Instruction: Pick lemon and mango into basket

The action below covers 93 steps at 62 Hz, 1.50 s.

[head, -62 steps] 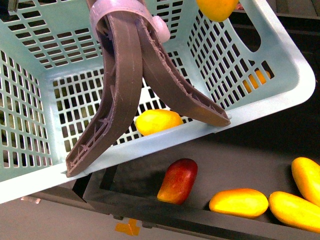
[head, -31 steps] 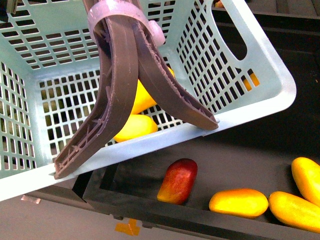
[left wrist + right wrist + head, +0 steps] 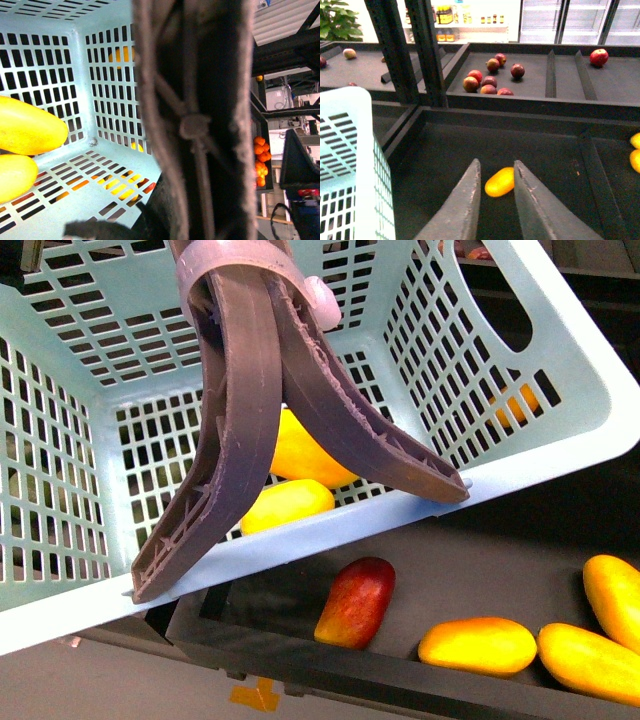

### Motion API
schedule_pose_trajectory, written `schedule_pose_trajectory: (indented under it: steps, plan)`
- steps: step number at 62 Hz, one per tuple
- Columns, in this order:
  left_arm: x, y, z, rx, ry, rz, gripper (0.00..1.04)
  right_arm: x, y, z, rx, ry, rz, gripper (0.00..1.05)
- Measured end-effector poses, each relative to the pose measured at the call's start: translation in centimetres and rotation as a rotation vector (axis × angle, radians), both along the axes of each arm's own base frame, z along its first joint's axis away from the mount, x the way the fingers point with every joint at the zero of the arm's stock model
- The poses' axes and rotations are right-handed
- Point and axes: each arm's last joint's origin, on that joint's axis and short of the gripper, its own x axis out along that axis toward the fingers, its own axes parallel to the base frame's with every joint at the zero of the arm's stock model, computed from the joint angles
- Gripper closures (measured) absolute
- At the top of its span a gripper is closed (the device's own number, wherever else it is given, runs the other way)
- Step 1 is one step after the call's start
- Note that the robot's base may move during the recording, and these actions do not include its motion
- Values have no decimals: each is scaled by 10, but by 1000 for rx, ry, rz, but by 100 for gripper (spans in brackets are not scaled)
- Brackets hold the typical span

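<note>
Hanging tilted in the air, the basket (image 3: 560,410) is seen with its two brown handles (image 3: 240,390) drawn together at the top. The mango (image 3: 300,452) and the lemon (image 3: 288,505) are found side by side inside it, against its near wall. Whether the left claw is clenched or released cannot be told, since its view is filled by the blurry handles, while the right claw (image 3: 496,167) is seen released, with nothing between its fingers, over a dark shelf (image 3: 545,165).

Smooth teal plastic basket (image 3: 330,530), matt brown ribbed plastic handles (image 3: 240,420), smooth-skinned mango (image 3: 305,455), matt black shelf (image 3: 270,590)
</note>
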Motion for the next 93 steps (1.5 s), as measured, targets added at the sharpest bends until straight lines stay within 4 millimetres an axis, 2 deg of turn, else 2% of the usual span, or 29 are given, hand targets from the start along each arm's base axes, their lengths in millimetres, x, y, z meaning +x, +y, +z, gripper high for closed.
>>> schedule_pose_trajectory:
  steps: [5,33,65,93]
  plan:
    - [0,0,0,4,-4,3,101,-9,-5,-5,-8,-10,-11,103]
    - [0,0,0,5,-4,5,101,-49,-8,-32,-11,-11,-24,103]
    - [0,0,0,4,-3,5,101,-75,-8,-48,-10,-24,-24,103]
    - [0,0,0,4,-3,4,101,-89,-8,-46,-11,-38,-23,103]
